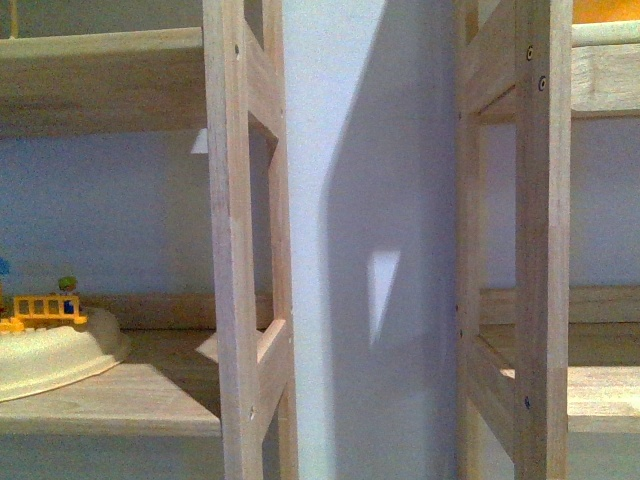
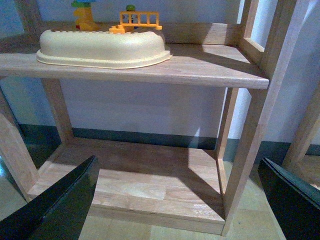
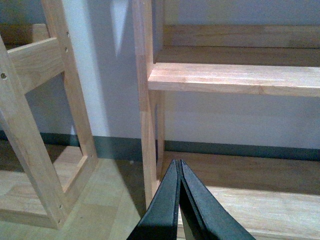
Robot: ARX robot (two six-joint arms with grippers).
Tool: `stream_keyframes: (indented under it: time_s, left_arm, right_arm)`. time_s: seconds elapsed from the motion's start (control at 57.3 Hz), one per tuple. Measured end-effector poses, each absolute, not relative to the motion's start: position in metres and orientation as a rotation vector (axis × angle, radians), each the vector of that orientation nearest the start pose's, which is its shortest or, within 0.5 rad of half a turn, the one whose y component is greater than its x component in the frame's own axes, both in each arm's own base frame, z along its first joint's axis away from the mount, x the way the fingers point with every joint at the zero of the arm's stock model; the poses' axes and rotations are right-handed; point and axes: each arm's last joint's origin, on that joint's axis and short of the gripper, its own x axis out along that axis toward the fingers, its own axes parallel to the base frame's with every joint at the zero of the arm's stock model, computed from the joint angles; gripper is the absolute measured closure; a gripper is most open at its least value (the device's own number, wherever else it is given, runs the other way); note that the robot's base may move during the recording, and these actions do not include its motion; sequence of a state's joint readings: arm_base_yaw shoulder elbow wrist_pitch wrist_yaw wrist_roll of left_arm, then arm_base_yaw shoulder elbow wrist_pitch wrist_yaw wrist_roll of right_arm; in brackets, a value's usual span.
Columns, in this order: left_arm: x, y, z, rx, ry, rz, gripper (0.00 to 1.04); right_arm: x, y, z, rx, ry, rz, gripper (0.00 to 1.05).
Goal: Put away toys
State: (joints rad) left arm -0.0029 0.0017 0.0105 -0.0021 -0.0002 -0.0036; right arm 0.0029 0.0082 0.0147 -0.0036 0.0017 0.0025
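Black fingers of the left tool (image 2: 175,200) stand wide apart at the near edge of the left wrist view, holding nothing, above the bottom shelf (image 2: 145,185) of a wooden rack. On the shelf above (image 2: 200,65) sits a cream playset (image 2: 102,47) with a yellow fence (image 2: 140,19), toward that shelf's left end and front edge. The right tool (image 3: 179,200) has its fingers pressed together on nothing, pointing at the foot of a second rack's post (image 3: 145,100).

No plush toy shows clearly in any view; only an orange patch (image 1: 605,10) at the top right corner of the front view, above the right rack's upper shelf, could be it, and I cannot tell.

The step looks like searching, so it would be best to pull back or turn until the toy is found before committing either arm, keeping clear of the posts. Both racks are pale wood against a plain wall (image 1: 370,200) with a dark skirting strip (image 3: 240,149); the floor (image 3: 105,200) is light wood, crossed by sunlight.
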Motion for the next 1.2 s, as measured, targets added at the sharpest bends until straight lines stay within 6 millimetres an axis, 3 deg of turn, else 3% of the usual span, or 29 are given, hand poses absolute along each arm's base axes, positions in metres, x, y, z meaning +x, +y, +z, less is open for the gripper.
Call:
stream_keyframes:
  time_s: [0.523,1.204]
  left_arm:
    - [0.0972,-0.0003,0.1667,-0.004,-0.007,-0.003,0.06]
    - [0.0972,-0.0003,0.1667,-0.004,-0.007,-0.003,0.06]
  right_arm:
    - [0.0973,0.0002,0.1674,0.003,-0.003,0.001,0.06]
    - [0.0973,0.0002,0.1676,0.002,-0.004,0.001,0.07]
